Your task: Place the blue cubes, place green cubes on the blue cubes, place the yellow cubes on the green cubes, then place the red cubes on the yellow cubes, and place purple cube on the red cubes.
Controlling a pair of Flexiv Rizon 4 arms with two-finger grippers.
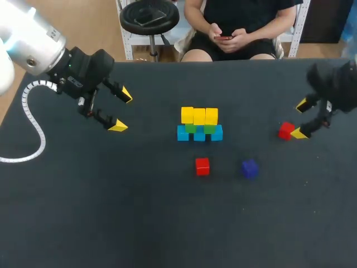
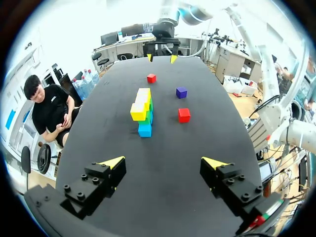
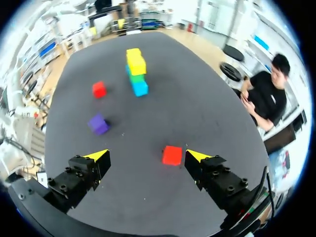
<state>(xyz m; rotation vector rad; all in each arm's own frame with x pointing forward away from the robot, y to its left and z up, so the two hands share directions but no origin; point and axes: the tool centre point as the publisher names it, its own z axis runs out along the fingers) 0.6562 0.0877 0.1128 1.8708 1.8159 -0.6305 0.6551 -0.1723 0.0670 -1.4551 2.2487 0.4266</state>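
A stack stands mid-table: a row of blue cubes (image 1: pixel 199 133), green cubes (image 1: pixel 199 128) on them, and yellow cubes (image 1: pixel 199 115) on top. One red cube (image 1: pixel 202 166) and a purple cube (image 1: pixel 249 168) lie in front of the stack. A second red cube (image 1: pixel 286 130) sits at the right, just beside the lower fingertip of my right gripper (image 1: pixel 301 119), which is open; in the right wrist view this red cube (image 3: pixel 172 155) lies just ahead, near one finger. My left gripper (image 1: pixel 122 110) hangs open and empty over the left side, far from the stack (image 2: pixel 143 111).
The table (image 1: pixel 111 212) is a dark cloth surface. A white coiled cable (image 1: pixel 30 120) hangs from my left arm over the left edge. A person sits beyond the far edge, not reaching over.
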